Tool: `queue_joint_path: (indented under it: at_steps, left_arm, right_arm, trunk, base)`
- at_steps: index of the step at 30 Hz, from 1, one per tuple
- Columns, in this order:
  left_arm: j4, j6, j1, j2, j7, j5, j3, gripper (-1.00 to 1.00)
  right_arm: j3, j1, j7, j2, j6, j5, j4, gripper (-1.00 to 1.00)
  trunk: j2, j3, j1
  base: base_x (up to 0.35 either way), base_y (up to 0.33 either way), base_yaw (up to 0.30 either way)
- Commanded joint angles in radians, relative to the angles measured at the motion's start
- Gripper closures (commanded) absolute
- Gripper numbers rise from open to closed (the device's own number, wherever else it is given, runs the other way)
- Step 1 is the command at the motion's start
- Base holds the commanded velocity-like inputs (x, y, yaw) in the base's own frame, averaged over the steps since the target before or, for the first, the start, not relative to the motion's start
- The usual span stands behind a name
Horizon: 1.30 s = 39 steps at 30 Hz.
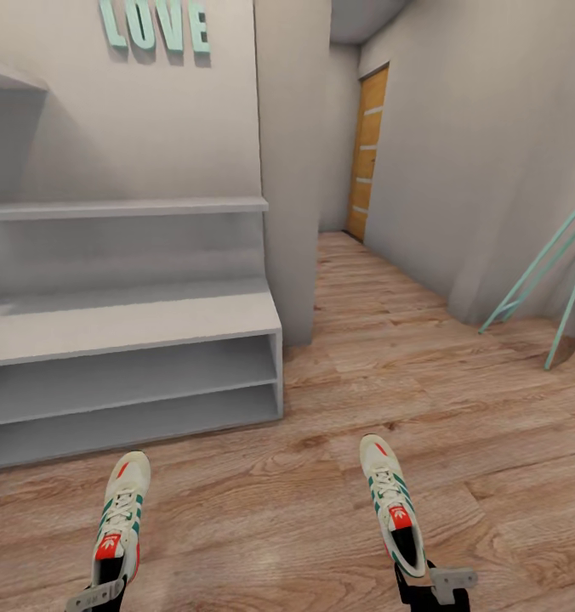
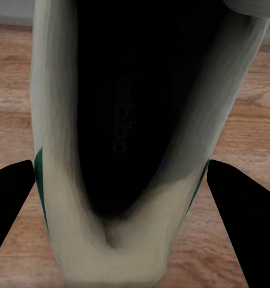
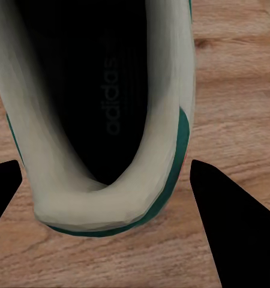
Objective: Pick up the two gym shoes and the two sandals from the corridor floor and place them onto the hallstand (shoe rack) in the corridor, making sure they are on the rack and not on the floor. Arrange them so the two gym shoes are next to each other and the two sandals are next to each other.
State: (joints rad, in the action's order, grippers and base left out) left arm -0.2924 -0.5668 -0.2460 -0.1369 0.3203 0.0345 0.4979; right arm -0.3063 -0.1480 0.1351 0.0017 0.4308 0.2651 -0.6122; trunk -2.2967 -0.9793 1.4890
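Two white gym shoes with green stripes point away from me. The left gym shoe (image 1: 120, 514) has its heel between the fingers of my left gripper (image 1: 100, 592). The right gym shoe (image 1: 392, 503) has its heel in my right gripper (image 1: 429, 588). In the left wrist view, black fingers (image 2: 12, 204) press both sides of the shoe's heel (image 2: 111, 252). The right wrist view shows the same grip on the other heel (image 3: 105, 210). The light-grey hallstand (image 1: 151, 327) stands ahead on the left, shelves bare. Wood-plank corridor floor (image 1: 262, 510) lies below. The sandals are out of view.
A grey wall column (image 1: 292, 170) stands just right of the hallstand. The corridor runs on to an orange door (image 1: 368, 153). Teal slanted metal legs (image 1: 547, 272) lean at the right wall. Teal LOVE letters (image 1: 156, 25) hang above the stand.
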Motion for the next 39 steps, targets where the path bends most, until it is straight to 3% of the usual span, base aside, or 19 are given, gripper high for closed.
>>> queue_joint_path:
  at_steps: [1, 23, 31, 34, 39]
  left_arm:
    - [0.001, -0.002, -0.001, 0.000, 0.006, 0.004, 0.008, 1.00]
    - [0.000, 0.000, -0.001, 0.000, 0.007, 0.006, 0.007, 1.00]
    - [-0.002, 0.018, -0.013, -0.004, 0.006, 0.012, 0.001, 1.00]
    - [-0.008, 0.036, -0.017, -0.005, 0.006, 0.013, -0.001, 1.00]
    - [-0.031, 0.152, -0.057, -0.003, 0.006, 0.014, -0.002, 1.00]
  right_arm:
    - [-0.007, -0.001, 0.009, 0.000, 0.004, 0.004, 0.000, 1.00]
    - [-0.010, -0.001, 0.005, -0.001, 0.004, 0.002, -0.002, 1.00]
    - [-0.014, -0.001, 0.000, -0.006, 0.005, -0.001, -0.006, 1.00]
    - [-0.031, -0.001, 0.000, -0.009, 0.004, -0.002, -0.006, 1.00]
    - [-0.115, -0.001, 0.002, -0.011, 0.002, -0.003, -0.009, 1.00]
  trunk:
    - [0.000, -0.001, 0.000]
    - [0.000, -0.001, 0.000]
    - [0.000, -0.001, 0.000]
    - [0.000, -0.001, 0.000]
    - [0.000, -0.001, 0.000]
  base:
    - [0.000, 0.000, 0.006]
    - [0.000, -0.087, 0.002]
    - [0.000, -0.001, 0.197]
    - [0.000, 0.000, 0.264]
    - [0.000, 0.000, 0.273]
